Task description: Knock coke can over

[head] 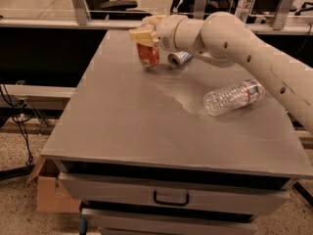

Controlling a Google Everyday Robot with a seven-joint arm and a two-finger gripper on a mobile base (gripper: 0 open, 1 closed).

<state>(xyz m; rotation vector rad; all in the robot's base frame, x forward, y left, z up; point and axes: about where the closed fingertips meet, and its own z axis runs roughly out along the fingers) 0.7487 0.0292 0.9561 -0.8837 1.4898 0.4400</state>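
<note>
Toward the far left part of the grey table (146, 131), the coke can (148, 56) is upright, its red-orange side facing the camera and its top hidden. Sitting right on top of it, the gripper (145, 34) is covering the can's upper rim with its cream-coloured tip; whether it is clamping the can or only resting against it, I cannot tell. Just to the right of the coke can, a plain silver can (179, 58) is lying on its side with its open end pointing toward the camera, partly under the wrist. The white arm (239, 40) is stretching in from the right edge of the view, crossing above the table's far right corner. Below the arm, on the right half of the table, a clear plastic water bottle (234, 96) is lying on its side, well apart from both cans. Under the tabletop, a drawer with a dark handle (170, 198) is showing at the front. On the floor at the left, a cardboard box (49, 195) is sitting beside the table's base.
</note>
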